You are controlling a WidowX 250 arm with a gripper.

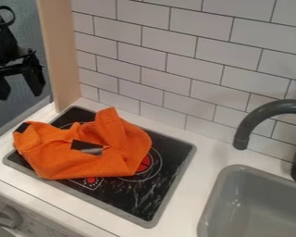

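Your gripper (19, 93) hung at the upper left, its fingers spread, holding nothing. The orange cloth (52, 159) lay on the black stove top (141, 196), released from any grip but bunched and creased, not flattened out.

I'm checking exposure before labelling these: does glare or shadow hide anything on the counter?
Camera view: light is soft and fairly even; gentle shading marks the folds of the orange cloth, with a dull sheen on its dark patch; pale streaks on the black cooktop may be reflections or pattern; soft highlights edge the grey sink.
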